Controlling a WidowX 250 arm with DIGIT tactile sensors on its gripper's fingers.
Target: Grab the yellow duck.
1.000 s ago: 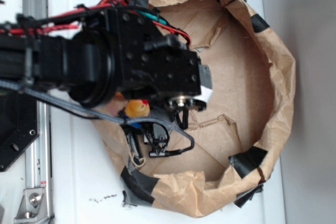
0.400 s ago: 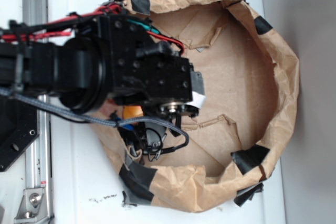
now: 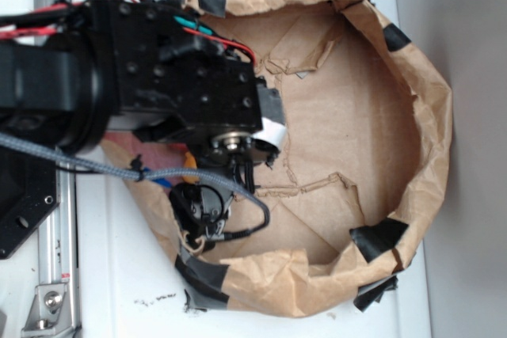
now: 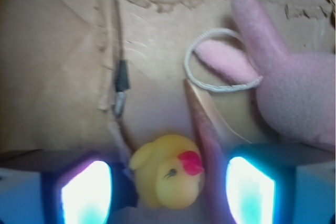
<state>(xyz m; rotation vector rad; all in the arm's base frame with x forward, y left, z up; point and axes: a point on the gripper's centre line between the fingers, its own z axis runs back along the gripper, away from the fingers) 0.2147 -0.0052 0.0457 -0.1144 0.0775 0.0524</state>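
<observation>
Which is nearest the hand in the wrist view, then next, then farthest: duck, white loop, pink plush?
1. Yellow duck: between the fingers of the hand, at bottom centre.
2. White loop: above and right of the duck.
3. Pink plush: far right; loop and plush overlap, so this order is loose.

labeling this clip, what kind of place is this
Probably a lab test rig, not a home: a taped-up brown paper enclosure on a white tabletop, with toys inside, a yellow duck and a pink plush, lying between and beyond the gripper fingers.
</observation>
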